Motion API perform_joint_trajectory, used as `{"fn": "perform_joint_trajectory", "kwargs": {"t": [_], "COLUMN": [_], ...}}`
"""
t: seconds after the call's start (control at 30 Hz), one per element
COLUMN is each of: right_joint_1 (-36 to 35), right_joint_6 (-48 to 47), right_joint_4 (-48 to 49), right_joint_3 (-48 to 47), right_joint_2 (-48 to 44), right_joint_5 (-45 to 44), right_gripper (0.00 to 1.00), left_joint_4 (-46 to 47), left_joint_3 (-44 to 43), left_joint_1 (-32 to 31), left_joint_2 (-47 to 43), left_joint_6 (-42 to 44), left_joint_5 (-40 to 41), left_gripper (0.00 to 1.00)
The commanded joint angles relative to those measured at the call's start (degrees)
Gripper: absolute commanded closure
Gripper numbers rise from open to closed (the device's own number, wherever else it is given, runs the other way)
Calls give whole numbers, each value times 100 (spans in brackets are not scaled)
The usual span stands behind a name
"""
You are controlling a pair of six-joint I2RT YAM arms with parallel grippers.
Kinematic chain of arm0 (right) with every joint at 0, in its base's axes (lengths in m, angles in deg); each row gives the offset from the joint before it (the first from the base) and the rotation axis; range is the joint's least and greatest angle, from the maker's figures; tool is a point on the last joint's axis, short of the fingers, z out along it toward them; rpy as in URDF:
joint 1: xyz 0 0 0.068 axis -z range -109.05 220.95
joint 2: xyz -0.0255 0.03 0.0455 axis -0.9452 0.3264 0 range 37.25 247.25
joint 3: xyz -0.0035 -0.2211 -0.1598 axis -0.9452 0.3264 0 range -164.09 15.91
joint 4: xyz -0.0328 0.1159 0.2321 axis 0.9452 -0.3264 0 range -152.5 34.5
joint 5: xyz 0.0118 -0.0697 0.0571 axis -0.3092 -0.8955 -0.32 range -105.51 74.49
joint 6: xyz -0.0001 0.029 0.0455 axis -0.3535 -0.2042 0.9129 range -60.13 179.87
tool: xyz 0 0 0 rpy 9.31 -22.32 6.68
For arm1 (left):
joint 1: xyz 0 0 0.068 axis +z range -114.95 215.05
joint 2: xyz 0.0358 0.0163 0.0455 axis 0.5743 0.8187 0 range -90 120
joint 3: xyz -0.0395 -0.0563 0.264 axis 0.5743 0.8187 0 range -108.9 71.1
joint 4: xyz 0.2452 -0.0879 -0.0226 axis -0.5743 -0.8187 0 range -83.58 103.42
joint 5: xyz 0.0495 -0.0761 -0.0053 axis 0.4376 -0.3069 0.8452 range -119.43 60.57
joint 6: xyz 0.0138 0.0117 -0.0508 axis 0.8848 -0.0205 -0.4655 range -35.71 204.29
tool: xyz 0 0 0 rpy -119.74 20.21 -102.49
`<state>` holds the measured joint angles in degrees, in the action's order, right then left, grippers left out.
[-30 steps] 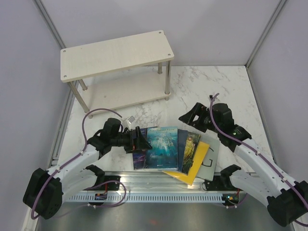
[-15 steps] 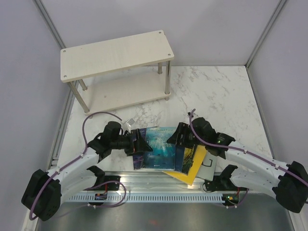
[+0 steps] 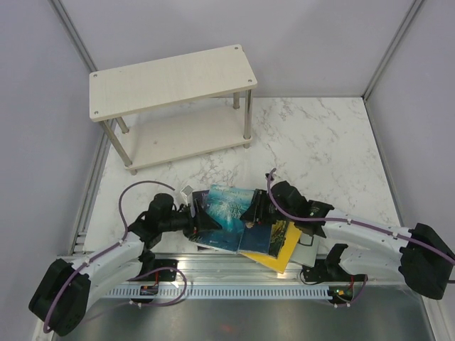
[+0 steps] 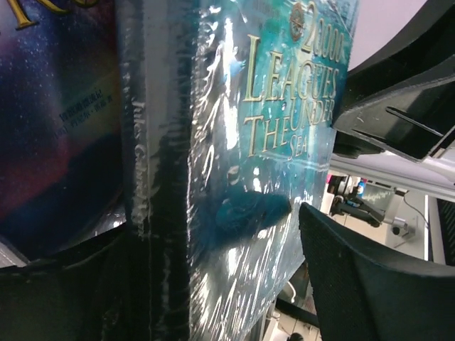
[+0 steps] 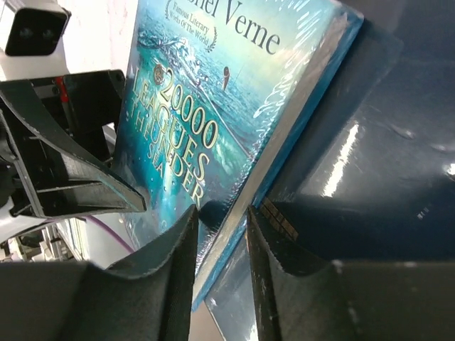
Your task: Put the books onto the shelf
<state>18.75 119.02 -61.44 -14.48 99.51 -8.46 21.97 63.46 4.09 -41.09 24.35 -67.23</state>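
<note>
Marble table (image 3: pixel 320 135), shelf (image 3: pixel 170 82) well apart, right gripper (image 5: pixel 222 213) pinching teal book (image 3: pixel 226 206) edge, left gripper (image 4: pixel 206 249) spread around it.

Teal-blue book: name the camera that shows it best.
Right wrist: the teal-blue book fills part of the frame, with its title and author readable. Left wrist shows its spine and part of the title close up; top external shows it small, with the lettering unreadable.

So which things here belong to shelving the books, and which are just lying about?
Job: teal book, dark book, yellow book, shelf.
Lying about: nothing loose visible; only the table and metal rail.
</note>
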Motion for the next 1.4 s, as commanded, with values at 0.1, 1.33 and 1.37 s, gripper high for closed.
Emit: {"fn": "perform_joint_trajectory", "kwargs": {"t": [0.1,1.33,1.37], "right_joint_1": [-184,-229,-229], "right_joint_6": [8,2421,2521], "right_joint_4": [154,3078,3316], "right_joint_3": [192,515,604], "right_joint_2": [445,-188,-179], "right_joint_5": [16,-45,-72], "right_gripper": [65,2,3], "left_joint_4": [472,725,909], "left_joint_3": [-27,-1523,-1426], "left_joint_1": [-15,521,521], "left_joint_2": [-785,-1700,-1726], "left_joint_6": [-624,-2203,-2336], "left_joint_5": [27,1081,1125], "left_gripper": [40,98,98]}}
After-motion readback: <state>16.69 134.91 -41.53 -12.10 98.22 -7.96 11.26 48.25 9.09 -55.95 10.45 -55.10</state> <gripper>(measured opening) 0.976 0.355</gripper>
